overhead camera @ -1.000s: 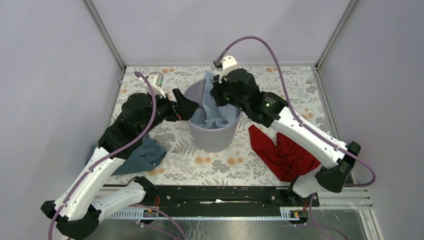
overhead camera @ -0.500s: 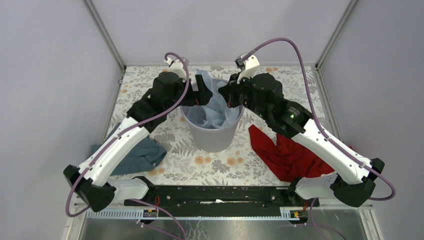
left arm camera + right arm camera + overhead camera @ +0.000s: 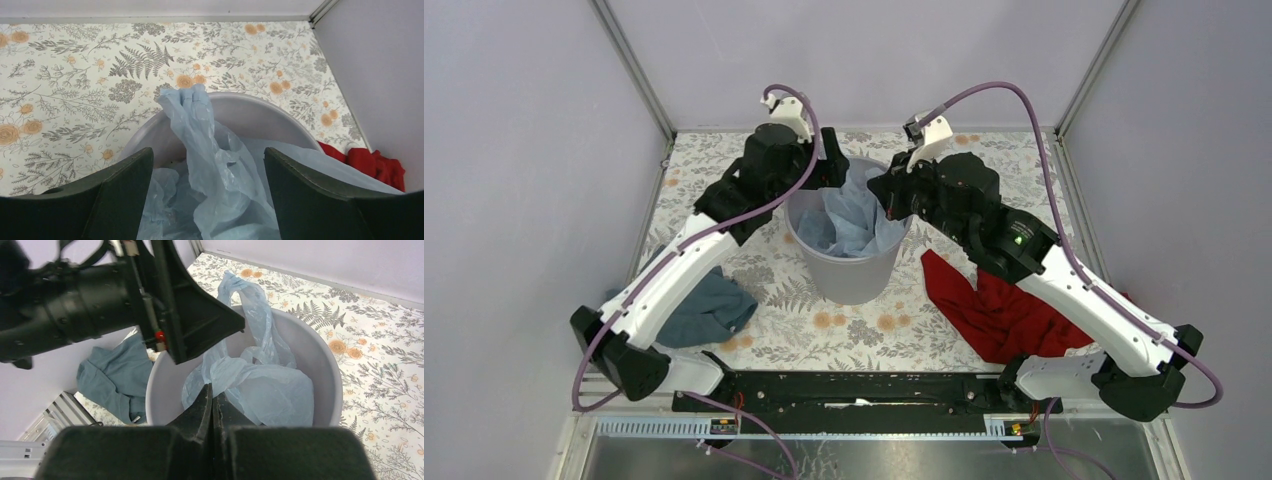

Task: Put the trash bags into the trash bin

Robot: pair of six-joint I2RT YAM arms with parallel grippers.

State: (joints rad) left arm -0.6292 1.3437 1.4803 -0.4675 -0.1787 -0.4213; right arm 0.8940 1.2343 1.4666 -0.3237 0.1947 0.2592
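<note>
Trash bag (image 3: 856, 215) sits in the bin, one strip above the rim

Left gripper (image 3: 206, 156) is spread wide over the trash bin (image 3: 849, 275). Right gripper (image 3: 212, 392) is pressed together, though I cannot tell whether it pinches film. The floral table (image 3: 764, 285) has lilac walls around it, with a teal cloth (image 3: 709, 305) lower left and a red cloth (image 3: 999, 310) lower right. At frame centre the bag lies in the bin between both grippers.
</note>
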